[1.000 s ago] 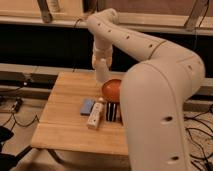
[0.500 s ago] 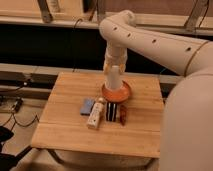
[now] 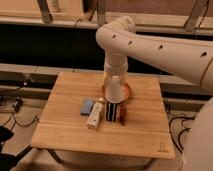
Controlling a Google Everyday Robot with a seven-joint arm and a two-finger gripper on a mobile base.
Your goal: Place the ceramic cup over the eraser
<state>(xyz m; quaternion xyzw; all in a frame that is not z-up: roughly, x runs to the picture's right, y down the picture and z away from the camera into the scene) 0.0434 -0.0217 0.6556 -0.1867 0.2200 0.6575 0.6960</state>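
White gripper (image 3: 114, 84) over the orange bowl (image 3: 128, 93); whitish-grey cup (image 3: 114, 95), black-and-white striped eraser (image 3: 112, 111), blue block (image 3: 87, 106), cream bottle (image 3: 95, 116).

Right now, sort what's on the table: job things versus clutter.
Job in hand:
- cup, held by the gripper just above the eraser
- eraser

Lying about:
- orange bowl
- blue block
- cream bottle
- brown thing beside the eraser

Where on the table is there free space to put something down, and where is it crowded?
Free: the front strip of the table below the cream bottle, the left side beyond the blue block, and the right side past the orange bowl. Crowded: the centre, where the hand holds the ceramic cup above the eraser.
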